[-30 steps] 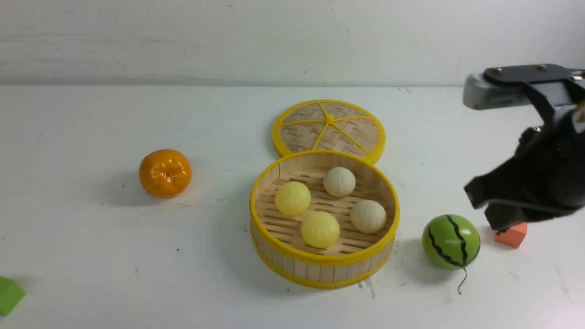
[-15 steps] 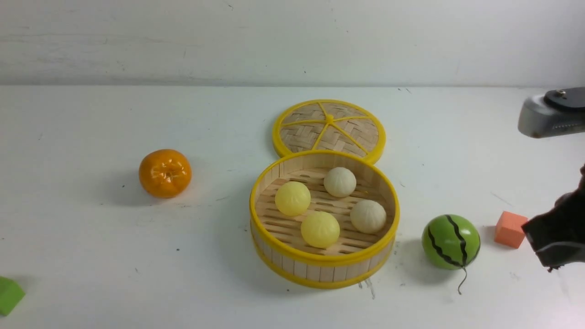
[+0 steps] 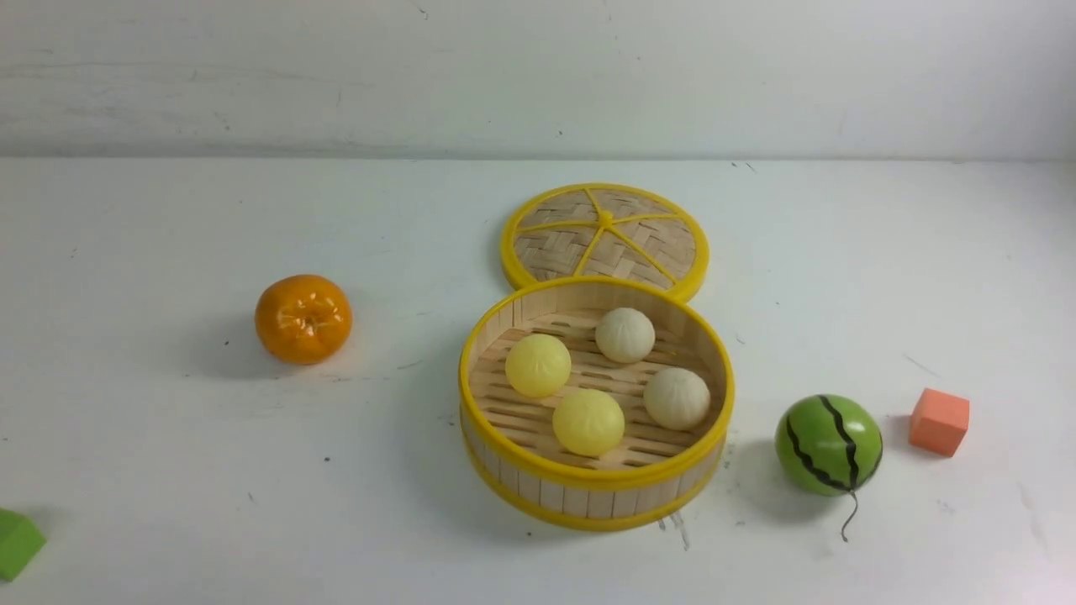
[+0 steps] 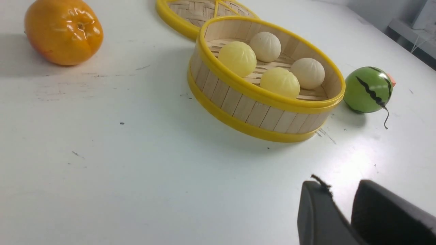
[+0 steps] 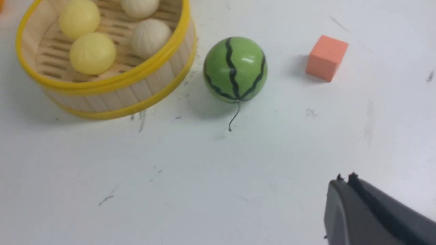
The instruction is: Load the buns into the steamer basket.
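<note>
The buns, four small round dumpling-like balls, two pale yellow (image 3: 538, 365) (image 3: 588, 422) and two cream-white (image 3: 625, 334) (image 3: 677, 397), all lie on the slotted floor of the steamer basket (image 3: 596, 479), the round deep bamboo-slat basket with yellow rims, so we judge that the task is finished and that only mistakes are left to make. We see the left gripper (image 4: 340, 211) only in its wrist view: its two dark fingers stand close with a thin gap between them and hold nothing, and the basket is well ahead of them, across bare white table (image 3: 168, 470). The right gripper (image 5: 345, 185) shows in its wrist view with the jaws pressed together and empty; the green ball with black watermelon stripes (image 5: 235, 69) is ahead of these jaws, the small orange foam cube (image 5: 326, 58) is ahead too and apart from the ball, and the basket is to the left of the ball. In the front view we see neither arm. The risk, as we judge it, is any new reach toward the basket: a finger that hits the yellow rim could push or tip the light basket, and the round buns could roll out. A careless sweep of the right jaws could also send the striped ball rolling against the basket wall. The glossy orange tangerine (image 3: 303, 318) and the flat woven lid with yellow spokes (image 3: 605, 231) are well away from both jaws and look safe.
</note>
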Controlling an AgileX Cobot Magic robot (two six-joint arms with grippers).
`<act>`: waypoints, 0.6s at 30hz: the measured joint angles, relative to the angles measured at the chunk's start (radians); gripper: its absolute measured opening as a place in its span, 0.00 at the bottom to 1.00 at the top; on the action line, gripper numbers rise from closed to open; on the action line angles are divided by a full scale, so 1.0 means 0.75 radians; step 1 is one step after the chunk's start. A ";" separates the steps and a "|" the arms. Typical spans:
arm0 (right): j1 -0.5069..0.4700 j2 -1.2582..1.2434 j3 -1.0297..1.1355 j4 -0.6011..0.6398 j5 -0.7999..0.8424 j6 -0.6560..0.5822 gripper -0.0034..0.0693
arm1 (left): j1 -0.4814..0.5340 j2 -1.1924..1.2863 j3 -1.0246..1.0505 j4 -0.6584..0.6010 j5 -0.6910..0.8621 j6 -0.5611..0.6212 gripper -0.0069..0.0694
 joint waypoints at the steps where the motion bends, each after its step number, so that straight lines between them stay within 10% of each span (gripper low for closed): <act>1: -0.071 -0.196 0.187 -0.012 -0.115 0.000 0.03 | 0.000 0.000 0.000 0.000 0.000 0.000 0.30; 9: -0.195 -0.437 0.540 -0.059 -0.585 0.003 0.03 | 0.000 0.000 0.000 0.000 0.000 0.000 0.30; 18: -0.199 -0.499 0.713 -0.052 -0.604 0.004 0.04 | 0.000 0.000 0.000 0.000 0.000 0.000 0.30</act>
